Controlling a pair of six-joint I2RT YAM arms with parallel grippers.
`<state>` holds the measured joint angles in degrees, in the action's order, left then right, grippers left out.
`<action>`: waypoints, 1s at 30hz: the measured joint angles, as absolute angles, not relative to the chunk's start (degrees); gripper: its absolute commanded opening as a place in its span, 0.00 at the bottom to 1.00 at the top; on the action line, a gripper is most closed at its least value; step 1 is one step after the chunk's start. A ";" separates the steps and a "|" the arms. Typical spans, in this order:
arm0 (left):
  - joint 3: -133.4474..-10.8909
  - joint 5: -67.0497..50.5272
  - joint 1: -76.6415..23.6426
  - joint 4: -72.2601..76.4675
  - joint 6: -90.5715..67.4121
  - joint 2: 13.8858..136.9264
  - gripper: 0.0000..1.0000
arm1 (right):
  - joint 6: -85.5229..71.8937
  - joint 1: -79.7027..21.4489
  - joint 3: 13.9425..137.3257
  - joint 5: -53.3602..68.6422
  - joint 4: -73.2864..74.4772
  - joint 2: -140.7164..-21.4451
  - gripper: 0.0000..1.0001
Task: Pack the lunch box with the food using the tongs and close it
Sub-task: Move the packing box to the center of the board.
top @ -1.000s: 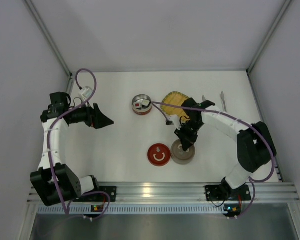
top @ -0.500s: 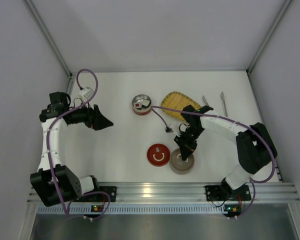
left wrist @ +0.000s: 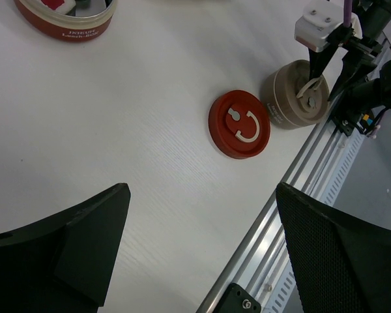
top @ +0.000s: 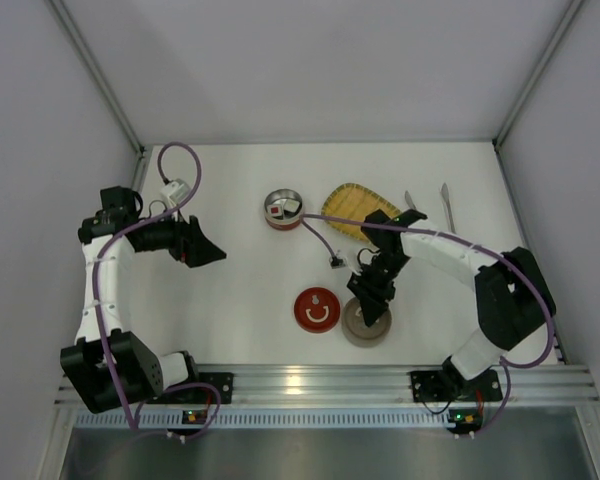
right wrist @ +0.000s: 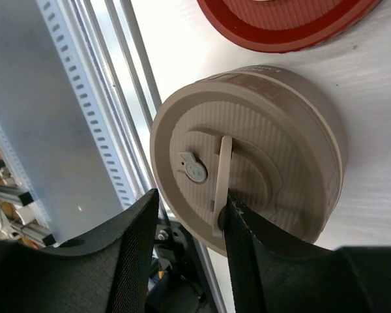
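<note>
The lunch box, a round red tin [top: 283,211], stands open at the middle back with food [top: 291,206] in it, white blocks with red marks. Its red lid [top: 318,309] lies flat near the front rail, next to a beige lidded tin [top: 366,324]. My right gripper [right wrist: 189,202] is open over the beige tin [right wrist: 274,130]. The tin's upright handle [right wrist: 223,176] touches the inner side of one finger, and the other finger stands clear of it. The slim silvery tongs [top: 446,205] lie at the back right. My left gripper [left wrist: 202,195] hangs open and empty at the left.
A yellow woven tray [top: 352,203] lies behind the right arm, partly hidden by it. A shorter silvery piece [top: 409,199] lies beside the tongs. The aluminium rail [top: 320,380] runs just in front of the beige tin. White walls close in both sides.
My right gripper carried the beige tin nearer to the front rail, set it beside the red lid, and opened its jaws off the handle. The left arm hardly moved.
</note>
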<state>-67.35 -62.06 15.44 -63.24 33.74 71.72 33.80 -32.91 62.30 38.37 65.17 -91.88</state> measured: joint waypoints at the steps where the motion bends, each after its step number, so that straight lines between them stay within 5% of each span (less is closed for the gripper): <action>1: -67.35 -62.04 15.44 -63.37 34.13 71.72 0.98 | 34.30 -32.91 62.76 37.56 65.52 -91.88 0.43; 14: -67.33 -61.89 15.44 -64.73 36.47 71.72 0.98 | 37.50 -32.88 70.54 28.16 65.69 -91.70 0.39; 21: -67.09 -61.43 15.44 -64.73 37.80 71.70 0.99 | 37.54 -32.86 70.59 23.57 64.60 -91.33 0.13; 30: -65.34 -59.27 15.44 -64.90 41.41 70.06 0.98 | 38.09 -32.84 69.49 19.09 60.86 -90.85 0.14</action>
<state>-65.34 -59.27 15.44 -64.90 41.41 70.06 38.09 -32.84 69.49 19.09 60.86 -90.85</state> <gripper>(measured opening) 0.984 0.112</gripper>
